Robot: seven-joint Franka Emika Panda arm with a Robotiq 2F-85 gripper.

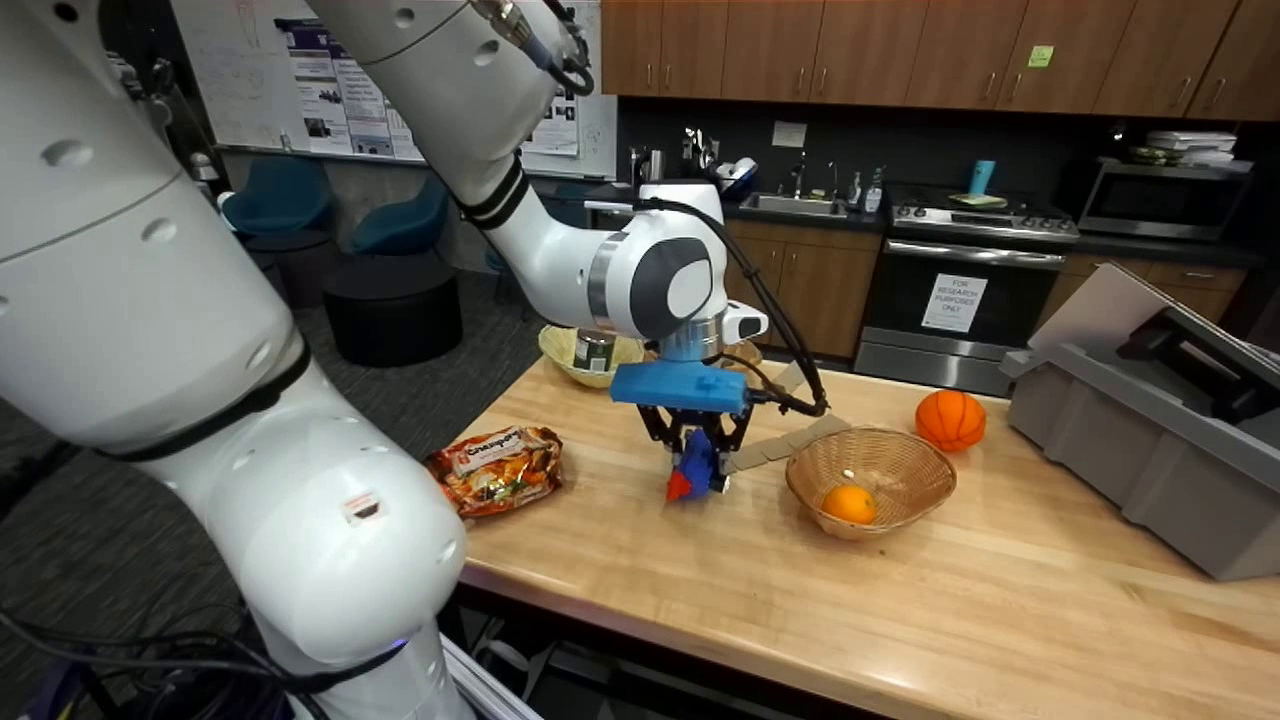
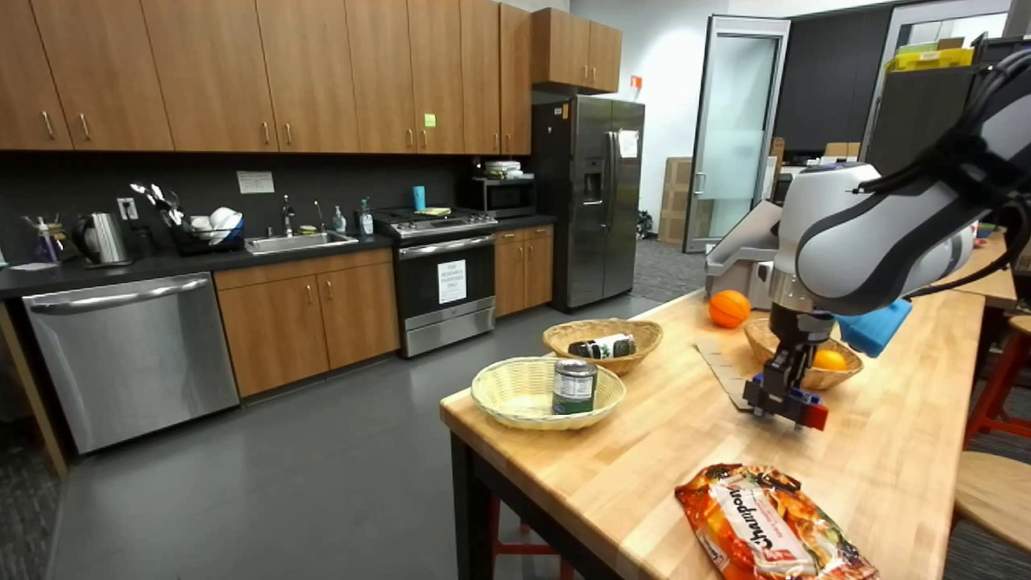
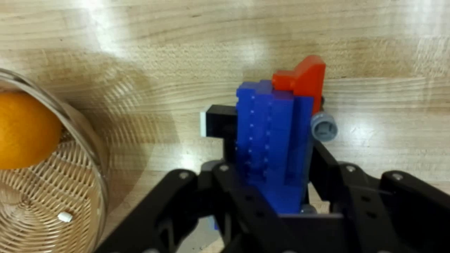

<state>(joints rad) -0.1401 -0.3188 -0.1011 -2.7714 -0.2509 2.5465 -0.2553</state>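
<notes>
Table point(image 1: 700, 570), left to right in an exterior view: packet point(image 1: 497, 470) at left; brick model point(image 1: 697, 458) at centre, between the fingers of the gripper point(image 1: 700, 472); basket point(image 1: 912, 480) with a citrus fruit point(image 1: 850, 503) inside; ball point(image 1: 950, 420) beyond the basket, to its right; bin point(image 1: 1130, 460) at far right. Far edge: bowl point(image 1: 558, 348) left of the gripper, containing a can point(image 1: 594, 350).

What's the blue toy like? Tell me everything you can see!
The blue toy looks like plastic bricks joined into a long box, with rows of tiny dots. A red piece with a slanted tip sticks out at one end, toward the top of the wrist view; a round grey piece shows at its side. The pincer holds it from both sides, near the basket. I can't tell whether it touches the wooden table.
</notes>
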